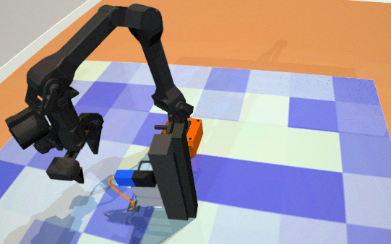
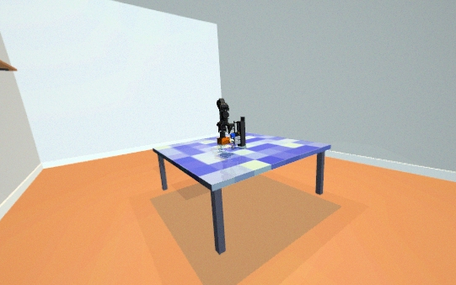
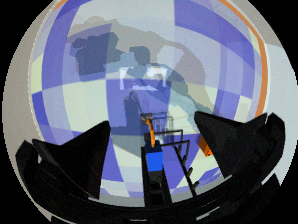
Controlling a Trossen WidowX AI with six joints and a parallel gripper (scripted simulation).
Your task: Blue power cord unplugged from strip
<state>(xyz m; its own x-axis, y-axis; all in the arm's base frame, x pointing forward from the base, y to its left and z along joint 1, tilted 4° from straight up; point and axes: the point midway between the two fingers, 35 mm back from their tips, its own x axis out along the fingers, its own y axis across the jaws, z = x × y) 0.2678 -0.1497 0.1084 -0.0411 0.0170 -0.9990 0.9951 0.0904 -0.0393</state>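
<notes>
At the left of the top view we see the end effector (image 1: 81, 151) hanging above the table (image 1: 303, 144), its fingers spread wide with nothing between them. One finger (image 1: 65, 169) shows as a dark block low and to the left, the other (image 1: 92, 130) sits higher and to the right. It is apart from everything else on the checked surface.

Moving right, toward the lower middle of the frame, we find the blue plug (image 1: 124, 177), lying level and pointing left, with a dark body behind it that reaches the tall dark power strip (image 1: 173, 177). Whether its prongs are still seated in the strip we cannot tell from this angle. A thin orange cord (image 1: 121, 193) loops from the plug's left end down to the table just below it.

The power strip stands upright, and behind its upper end sits an orange box (image 1: 194, 135), touching or just beside it.

In the wrist view the two dark fingers frame the lower left and lower right, and the blue plug (image 3: 154, 160) shows low in the middle between them, clear of both.

In the exterior view the arm (image 2: 223, 115) and strip stand near the far edge of the table (image 2: 244, 169).
</notes>
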